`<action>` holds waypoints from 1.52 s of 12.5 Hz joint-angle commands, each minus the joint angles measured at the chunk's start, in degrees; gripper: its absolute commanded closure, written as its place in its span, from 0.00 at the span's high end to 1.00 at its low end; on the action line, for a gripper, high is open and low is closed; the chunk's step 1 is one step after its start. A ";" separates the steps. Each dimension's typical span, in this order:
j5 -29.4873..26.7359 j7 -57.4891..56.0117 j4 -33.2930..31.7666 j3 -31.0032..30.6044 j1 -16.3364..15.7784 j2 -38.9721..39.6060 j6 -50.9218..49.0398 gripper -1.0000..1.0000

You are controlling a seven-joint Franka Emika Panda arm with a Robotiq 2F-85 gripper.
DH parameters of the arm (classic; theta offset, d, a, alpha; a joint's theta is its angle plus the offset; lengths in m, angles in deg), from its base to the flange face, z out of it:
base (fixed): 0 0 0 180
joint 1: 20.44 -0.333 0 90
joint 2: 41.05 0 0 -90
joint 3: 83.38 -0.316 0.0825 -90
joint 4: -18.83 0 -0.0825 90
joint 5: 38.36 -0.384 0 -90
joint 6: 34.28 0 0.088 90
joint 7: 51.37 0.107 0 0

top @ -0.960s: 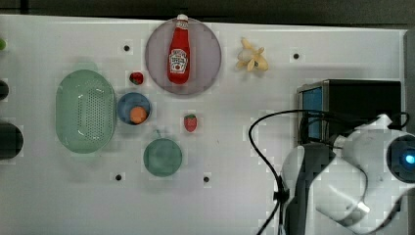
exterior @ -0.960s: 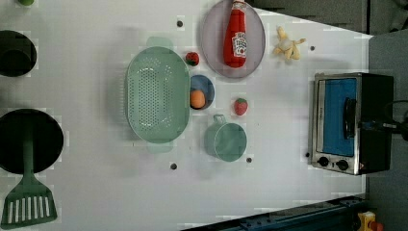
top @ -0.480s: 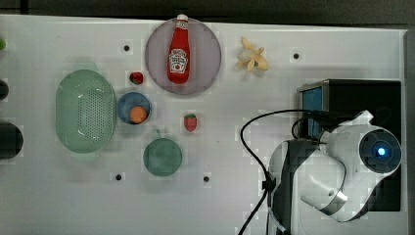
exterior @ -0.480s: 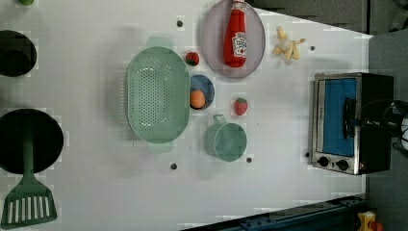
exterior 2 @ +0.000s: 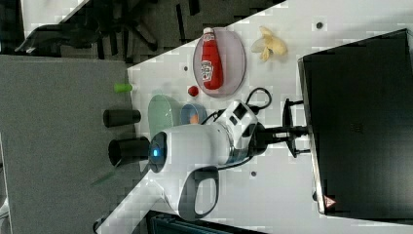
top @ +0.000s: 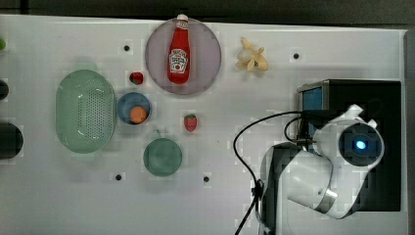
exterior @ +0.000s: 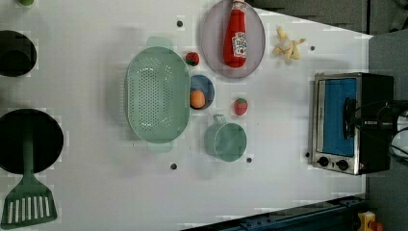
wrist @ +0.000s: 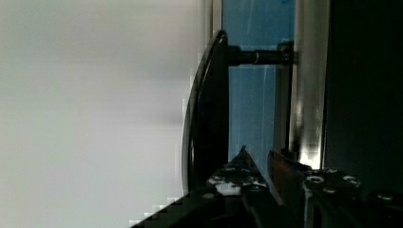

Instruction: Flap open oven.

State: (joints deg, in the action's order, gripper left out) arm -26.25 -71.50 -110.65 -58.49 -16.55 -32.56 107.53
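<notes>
The oven (top: 345, 90) stands at the top view's right, its blue glass door (exterior: 337, 115) flat against the silver frame. Its black bar handle (wrist: 206, 118) stands off the glass on short posts. My gripper (wrist: 259, 156) reaches in at the handle, its fingers lying in the space between bar and glass. In the right view the gripper (exterior 2: 302, 130) reaches only to the handle. The jaws stand only slightly apart, with nothing between them. The white arm (top: 342, 161) covers the oven's front half in the top view.
A ketchup bottle (top: 178, 51) lies on a grey plate (top: 208, 58). Beside it are a banana peel (top: 252, 56), a green colander (top: 85, 110), a blue bowl (top: 128, 100), two strawberries, and a green cup (top: 162, 156). A black cable (top: 244, 147) loops in front of the oven.
The arm's white body has swung toward the top view's left and up a little over the oven. The oven door has not moved.
</notes>
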 commanded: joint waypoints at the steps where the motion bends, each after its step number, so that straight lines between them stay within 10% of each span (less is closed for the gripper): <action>1: 6.19 11.84 -0.94 -1.11 -4.01 -0.07 -0.21 0.17; 19: 37.67 62.73 -1.47 -10.61 -16.00 17.27 -2.23 0.17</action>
State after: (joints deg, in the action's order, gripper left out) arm 10.74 -15.98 -111.99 -69.21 -31.09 -15.09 106.80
